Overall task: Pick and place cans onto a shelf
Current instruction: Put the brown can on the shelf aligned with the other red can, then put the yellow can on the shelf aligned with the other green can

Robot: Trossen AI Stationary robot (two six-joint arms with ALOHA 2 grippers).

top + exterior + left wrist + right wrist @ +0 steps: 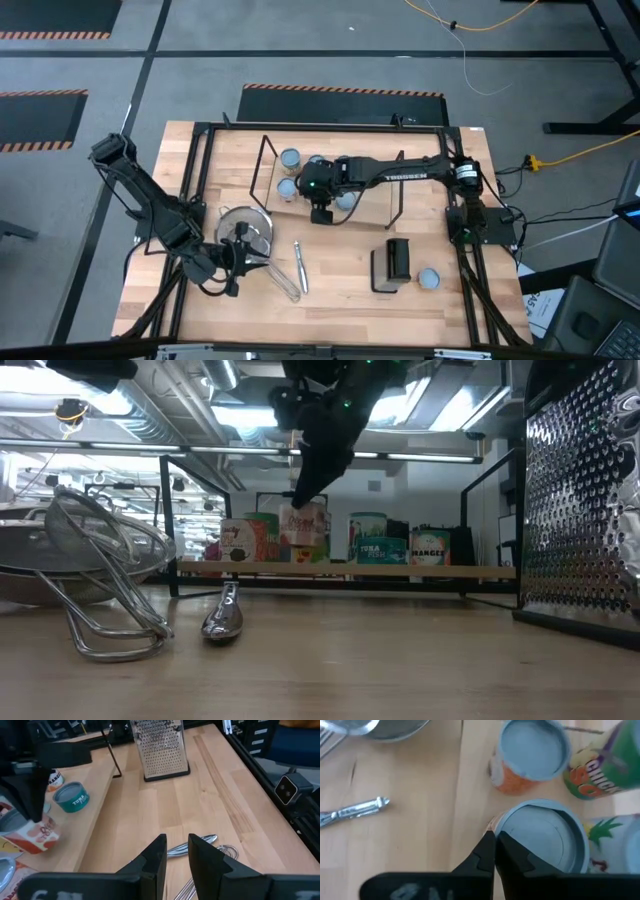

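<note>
Pinching a can [303, 530] over the shelf [340, 570], right jaws hide it overhead.

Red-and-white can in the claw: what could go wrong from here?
The right gripper pinches the red-and-white tin can only by its rim, tilted just above the light-wood shelf board; it might slip or land on its side. An orange-labelled can stands close by and could get knocked. The left gripper waits beside the mesh strainer.
</note>
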